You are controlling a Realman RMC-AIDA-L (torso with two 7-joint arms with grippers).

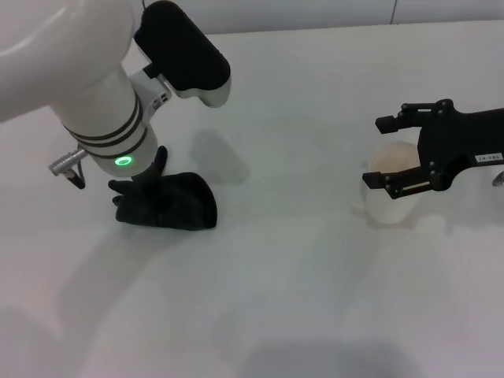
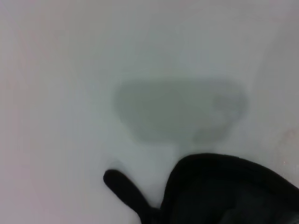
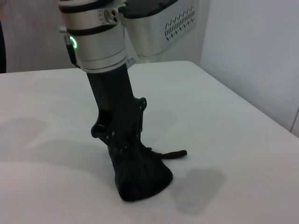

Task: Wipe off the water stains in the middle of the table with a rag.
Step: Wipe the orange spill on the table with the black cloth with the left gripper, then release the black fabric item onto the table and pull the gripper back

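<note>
The black rag (image 1: 177,205) lies bunched on the white table (image 1: 276,299) at the left. My left gripper (image 1: 150,185) comes straight down into it and is shut on the cloth. The right wrist view shows that gripper (image 3: 128,156) with the rag (image 3: 142,179) gathered up around its tips and a thin tab trailing out to the side. In the left wrist view the rag (image 2: 224,191) fills one corner over bare table. My right gripper (image 1: 382,151) is open at the right, its fingers on either side of a white paper cup (image 1: 394,193). No water stains show in any view.
The paper cup stands near the table's right side. The table's far edge (image 1: 331,27) runs along the back, with a wall behind it. A grey shadow (image 2: 180,109) falls on the tabletop beside the rag.
</note>
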